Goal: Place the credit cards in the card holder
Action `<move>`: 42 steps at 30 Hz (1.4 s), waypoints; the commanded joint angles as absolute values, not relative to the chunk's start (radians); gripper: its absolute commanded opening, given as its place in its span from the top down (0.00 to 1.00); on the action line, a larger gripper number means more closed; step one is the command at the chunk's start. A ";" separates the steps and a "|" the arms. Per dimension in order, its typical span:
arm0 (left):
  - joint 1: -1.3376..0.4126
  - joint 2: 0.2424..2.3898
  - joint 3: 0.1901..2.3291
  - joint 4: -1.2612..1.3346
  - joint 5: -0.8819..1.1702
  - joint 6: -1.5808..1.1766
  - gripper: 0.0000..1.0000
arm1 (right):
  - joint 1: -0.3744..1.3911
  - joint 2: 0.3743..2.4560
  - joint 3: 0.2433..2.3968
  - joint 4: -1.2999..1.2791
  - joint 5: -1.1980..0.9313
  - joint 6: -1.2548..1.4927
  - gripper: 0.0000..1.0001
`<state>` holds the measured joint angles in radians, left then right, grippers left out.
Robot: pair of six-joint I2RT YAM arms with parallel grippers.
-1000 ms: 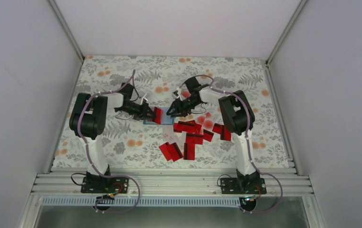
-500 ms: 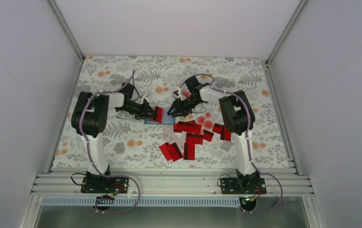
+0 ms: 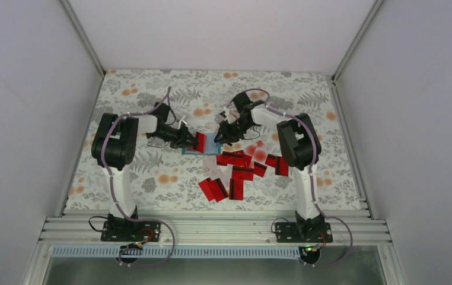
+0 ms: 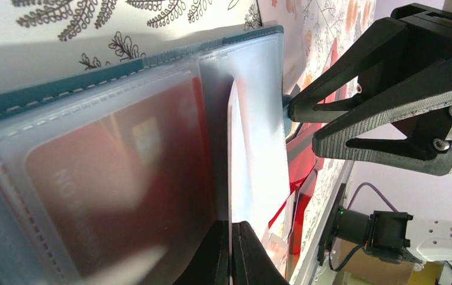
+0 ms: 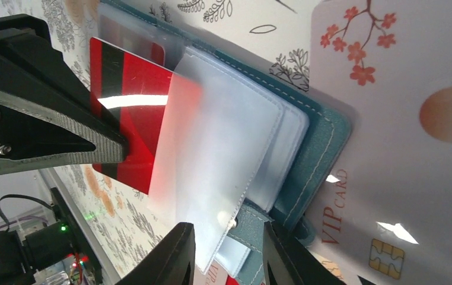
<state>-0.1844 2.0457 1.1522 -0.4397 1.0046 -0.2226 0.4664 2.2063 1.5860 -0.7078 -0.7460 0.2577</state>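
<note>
At the centre of the floral-print table the flat teal-blue card holder lies open, and this is tight work! Left gripper reaches in from nine o'clock, fingers clamped on a thin bright-red credit card with a black stripe. The card's leading edge shows red through a frosted clear plastic sleeve, though I cannot tell whether it is inside the pocket or merely behind it. Right gripper, at three o'clock, has its fingers narrow and is closing on the holder's edge to steady it. The danger, I'd say, is a skewed card catching the seam, buckling the floppy plastic or shoving the holder along. If the right pinch, once made, slips, the sleeve flops shut. The grippers sit very near each other, so a deeper push risks a knock. A red card in a neighbouring sleeve is already stowed. A pale whitish card marked VIP peeks from beneath the holder. The heap of loose red cards waits at five o'clock, near but not blocking.
</note>
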 commanded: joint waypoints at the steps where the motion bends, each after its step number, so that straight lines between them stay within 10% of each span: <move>1: -0.192 2.068 1.176 -0.433 1.006 -0.225 0.98 | 0.460 2.175 1.592 -0.723 -0.686 0.247 0.72; 42: -0.259 2.145 1.232 -0.297 1.086 -0.445 0.98 | 0.456 2.191 1.488 -0.668 -0.640 0.232 0.79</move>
